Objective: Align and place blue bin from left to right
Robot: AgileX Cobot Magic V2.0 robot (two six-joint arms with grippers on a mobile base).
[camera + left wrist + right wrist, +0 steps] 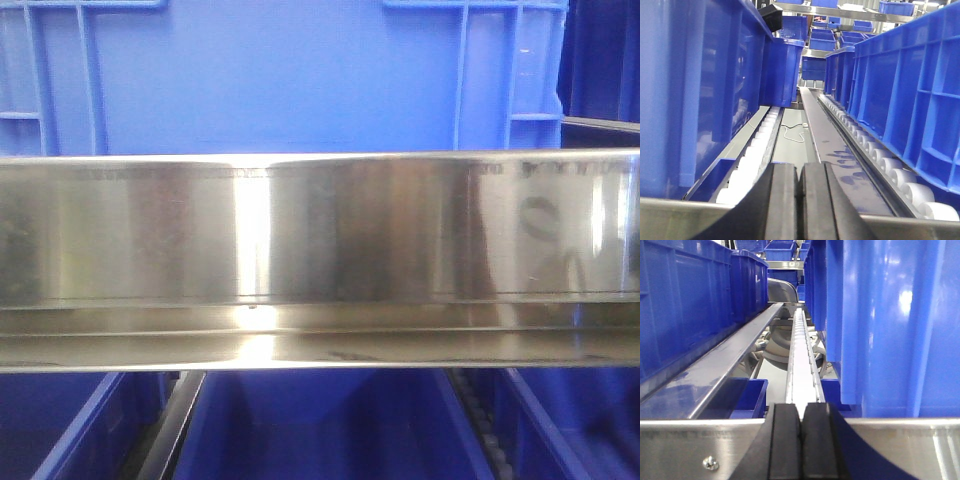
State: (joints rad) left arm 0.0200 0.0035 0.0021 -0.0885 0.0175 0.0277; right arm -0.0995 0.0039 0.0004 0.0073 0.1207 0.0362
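Note:
The blue bin fills the top of the front view: a bright-blue flat wall with raised ribs near both corners, standing behind a steel rail. Neither gripper shows in that view. In the left wrist view my left gripper is shut with nothing in it, low over the rail, in the lane between a blue bin wall on the left and ribbed blue bins on the right. My right gripper is shut and empty, with a big blue wall close on its right and blue bins on its left.
A polished steel rail crosses the front view, with deeper-blue bins below it. White roller tracks run away from the grippers under the bins. A steel strip divides the lanes. A white cable lies below.

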